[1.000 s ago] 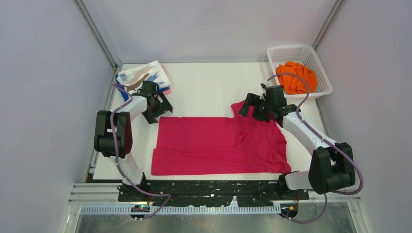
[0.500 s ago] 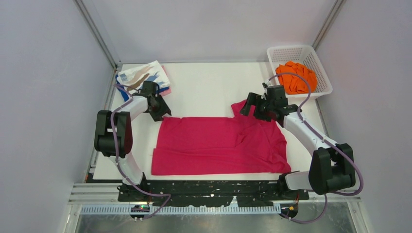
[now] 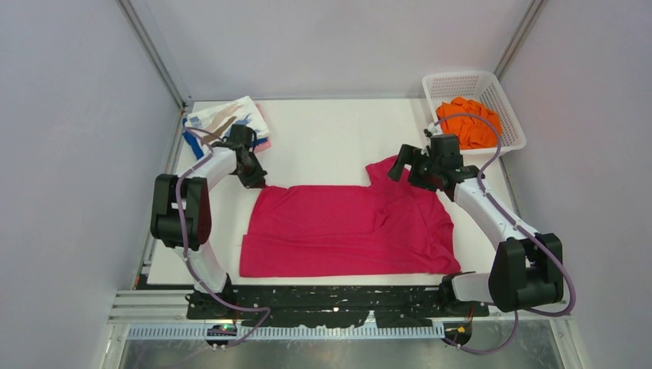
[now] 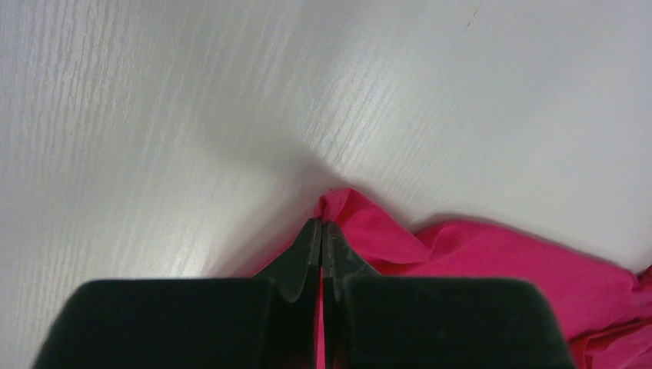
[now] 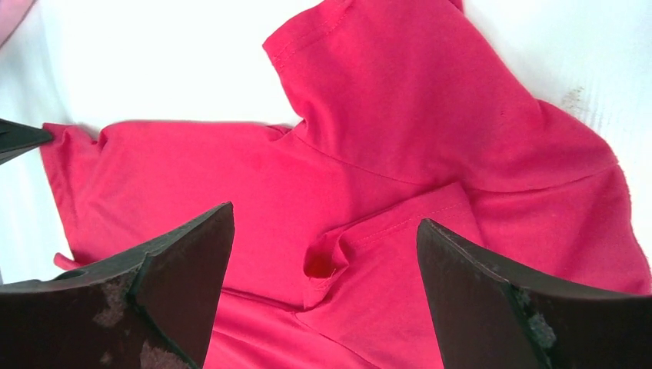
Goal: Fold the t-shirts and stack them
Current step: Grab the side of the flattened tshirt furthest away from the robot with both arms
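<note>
At the left gripper [image 4: 321,228] tips: fingers pressed together, pinching the far-left corner of the magenta shirt [image 3: 346,231]. Cloth bunches up just ahead of the tips, with bare table [image 4: 231,92] beyond. The rest of the shirt runs off to that gripper's right, spread mostly flat, with wrinkles toward the right arm. Right gripper [image 5: 323,219] is spread wide and holds nothing, hovering over the shirt's rumpled far-right end. A sleeve lies ahead of its fingers, and a small puckered fold sits on the cloth between them. On the far side of the left gripper, close by, the white streaked shirt [image 3: 227,119] lies folded. Orange shirt [image 3: 469,127] sits crumpled in the basket [image 3: 461,78] just beyond the right gripper.
</note>
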Tool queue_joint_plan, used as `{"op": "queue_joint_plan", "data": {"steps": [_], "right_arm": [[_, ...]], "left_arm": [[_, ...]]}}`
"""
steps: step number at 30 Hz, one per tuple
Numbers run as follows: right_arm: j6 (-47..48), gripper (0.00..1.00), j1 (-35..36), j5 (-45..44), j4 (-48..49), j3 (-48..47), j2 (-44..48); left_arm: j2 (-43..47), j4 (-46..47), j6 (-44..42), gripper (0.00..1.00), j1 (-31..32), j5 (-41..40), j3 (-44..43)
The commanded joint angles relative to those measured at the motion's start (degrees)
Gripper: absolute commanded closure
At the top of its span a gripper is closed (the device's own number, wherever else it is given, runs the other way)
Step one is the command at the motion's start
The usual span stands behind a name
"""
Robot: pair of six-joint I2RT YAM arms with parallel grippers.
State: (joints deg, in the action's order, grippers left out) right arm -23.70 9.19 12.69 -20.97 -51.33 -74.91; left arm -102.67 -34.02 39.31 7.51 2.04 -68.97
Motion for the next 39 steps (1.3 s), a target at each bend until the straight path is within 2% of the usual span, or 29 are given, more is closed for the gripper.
{"op": "queue_joint_plan", "data": {"steps": [1, 6, 8, 13, 16, 20, 26, 32, 34, 36, 37, 39], "right_arm": [[2.33, 0.05, -0.06, -2.8, 0.23, -4.11, -2.06], [3.06, 0.02, 1.8, -7.76, 0.67, -10.78, -9.72], [3.36, 0.0, 2.37, -9.7, 0.63, -17.3, -16.38], [1.42, 0.17, 2.73, -15.6, -2.96, -31.58, -31.33], [1.5, 0.21, 3.62, -18.76, -7.83, -43.05, -40.76], [2.98, 0.22, 4.75, -23.32, -14.78, -51.92, -48.04], [3.52, 0.25, 4.9, -24.48, -18.59, -52.36, -51.52], [3.23, 0.3, 4.96, -26.26, -19.13, -47.35, -50.03], [3.29, 0.36, 4.96, -26.66, -18.23, -45.41, -49.07], [3.27, 0.48, 4.99, -26.77, -17.44, -43.95, -47.79], [3.15, 0.58, 4.97, -26.58, -16.6, -43.08, -47.48], [3.5, 0.69, 4.97, -26.29, -14.93, -42.42, -46.3]], "left_arm": [[2.66, -0.27, -2.13, 1.0, 0.13, -1.25, -0.73], [5.98, 1.41, -3.13, 1.0, 0.15, -0.53, 0.86], [6.92, 1.71, -3.44, 1.0, 0.07, -0.42, 1.44], [8.46, 2.31, -4.07, 1.0, 0.12, 0.83, 2.87], [9.2, 2.53, -4.15, 1.0, 0.1, 1.25, 3.75], [10.47, 2.33, -4.38, 1.0, 0.07, 0.51, 4.4], [12.09, 2.78, -4.22, 1.0, 0.13, 0.91, 5.45], [12.84, 2.47, -4.3, 1.0, 0.1, 0.86, 5.2], [13.0, 2.46, -4.3, 1.0, 0.1, 1.06, 5.22], [13.34, 2.25, -4.32, 1.0, 0.09, 1.21, 5.42], [13.53, 2.25, -4.27, 1.0, 0.11, 1.12, 5.6], [14.18, 2.37, -4.19, 1.0, 0.16, 1.28, 6.11]]}}
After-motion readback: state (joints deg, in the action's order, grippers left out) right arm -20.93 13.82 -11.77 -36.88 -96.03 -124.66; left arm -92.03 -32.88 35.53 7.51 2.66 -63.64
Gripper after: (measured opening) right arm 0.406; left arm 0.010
